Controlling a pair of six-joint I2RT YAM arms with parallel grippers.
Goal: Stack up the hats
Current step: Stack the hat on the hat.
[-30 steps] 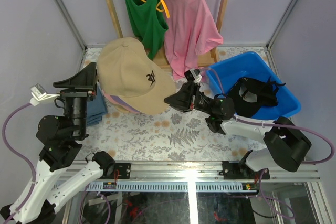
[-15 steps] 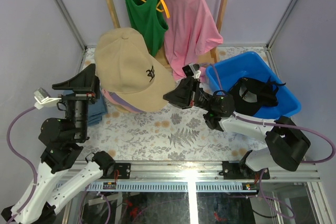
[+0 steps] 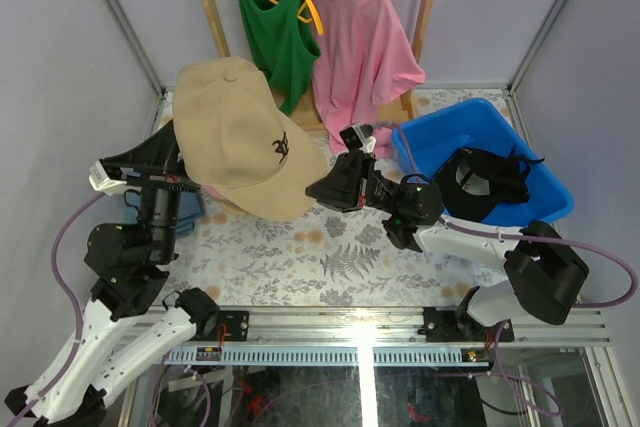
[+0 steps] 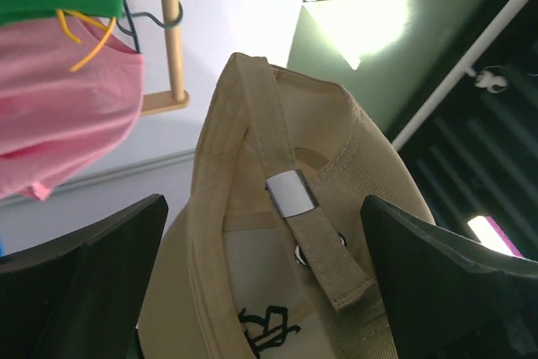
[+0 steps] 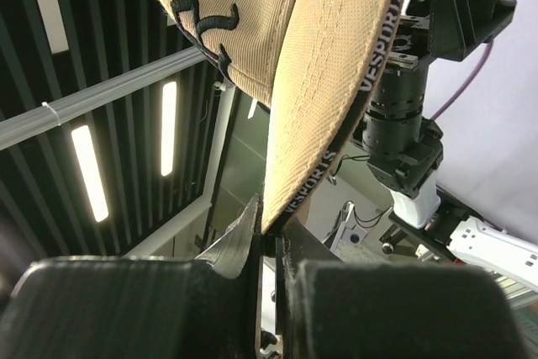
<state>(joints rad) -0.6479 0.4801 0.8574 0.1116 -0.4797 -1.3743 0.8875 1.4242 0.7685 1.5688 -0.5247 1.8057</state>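
Far left: left gripper (image 3: 143,152), jaws wide apart, gripping nothing, close behind strap end of tan fabric baseball cap with black emblem (image 3: 245,142). Just below gripper: dull blue fabric (image 3: 188,209) on table. Under tilted tan cap: lavender and pink caps (image 3: 225,197), only edges showing. Behind: green tank top (image 3: 270,32), pink T-shirt (image 3: 362,42), both on wooden rack (image 3: 205,7). Centre: right gripper (image 3: 322,192), clamped on tan brim edge. Right: blue plastic tub (image 3: 440,127), black cap (image 3: 487,185) inside.

Tan cap (image 3: 245,147), held aloft, blocks passage over the rear-left bench (image 3: 300,257). Green tank top (image 3: 270,27) and pink T-shirt (image 3: 355,47) hang close behind it. Blue tub (image 3: 470,122) obstructs the right side. Front-centre bench passable.
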